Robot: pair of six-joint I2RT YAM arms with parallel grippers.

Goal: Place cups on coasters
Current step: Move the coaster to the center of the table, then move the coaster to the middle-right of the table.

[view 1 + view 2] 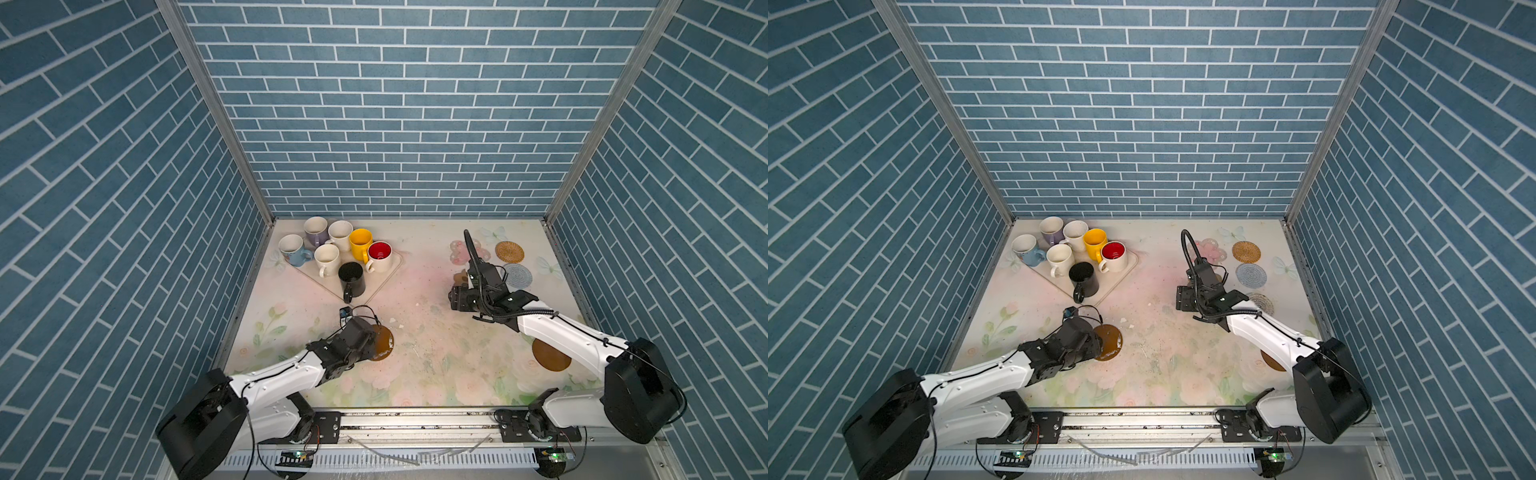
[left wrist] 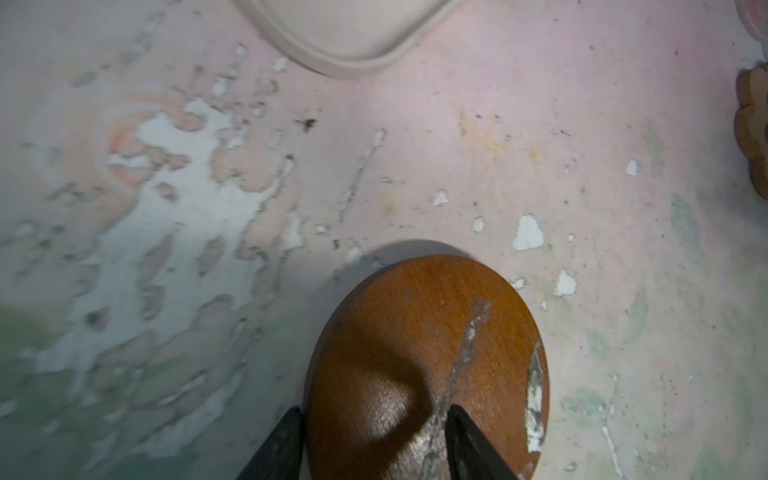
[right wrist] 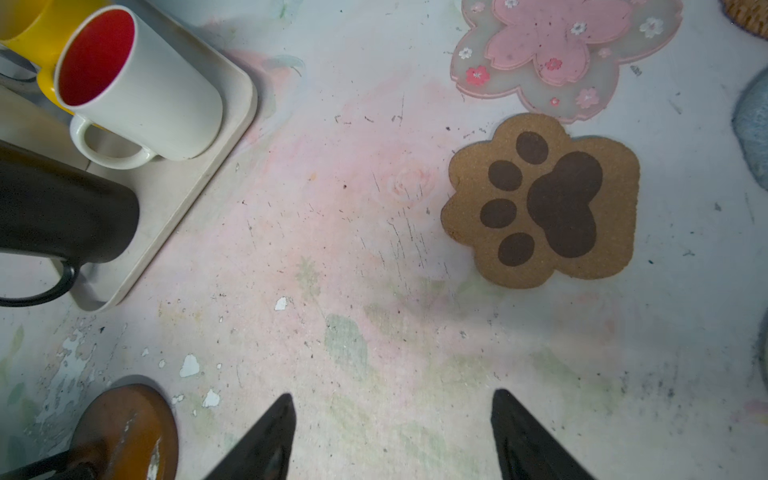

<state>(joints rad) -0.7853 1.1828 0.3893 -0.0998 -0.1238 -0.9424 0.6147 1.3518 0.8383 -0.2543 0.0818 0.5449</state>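
Observation:
Several cups stand crowded on the cream tray [image 1: 384,277] at the back left, among them a yellow cup [image 1: 360,243], a black cup [image 1: 351,278] and a white cup with a red inside [image 1: 379,254]. None of them is on a coaster. My left gripper [image 2: 374,411] is closed on a tilted brown disc coaster [image 2: 419,332], with one finger at its rim and the other on its face. My right gripper [image 3: 395,397] hangs open over bare table, between the tray and the paw-print coaster [image 3: 540,199]. The pink flower coaster [image 3: 557,50] lies just beyond the paw-print one.
At the back right lie a rattan coaster [image 1: 509,251] and a blue woven coaster [image 1: 517,275]. A whitish spiral coaster [image 1: 1262,301] shows beside the right wrist. A second brown disc [image 1: 548,357] lies partly under the right arm. Blue brick walls close in three sides.

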